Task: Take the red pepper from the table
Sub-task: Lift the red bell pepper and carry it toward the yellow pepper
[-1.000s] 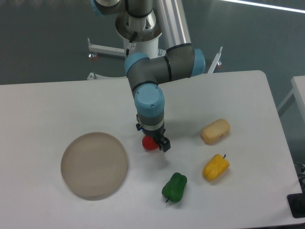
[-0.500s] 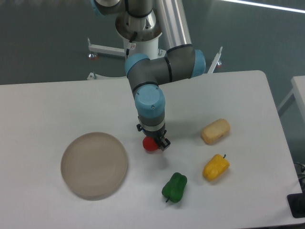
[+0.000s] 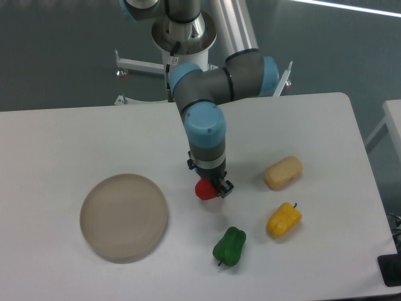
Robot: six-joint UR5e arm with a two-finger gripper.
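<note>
The red pepper [image 3: 203,189] is small and glossy. It sits between the fingers of my gripper [image 3: 212,188], which points straight down and is shut on it. Only the pepper's left side shows; the rest is hidden behind the fingers. The pepper hangs a little above the white table [image 3: 81,138], near its middle, with a faint shadow beneath it.
A round beige plate [image 3: 124,217] lies at the front left. A green pepper [image 3: 229,246] lies just in front of the gripper. A yellow pepper [image 3: 284,220] and a pale bread-like lump [image 3: 283,172] lie to the right.
The gripper has moved a little to the right and up, and the red pepper has gone with it. The other objects have not moved.
</note>
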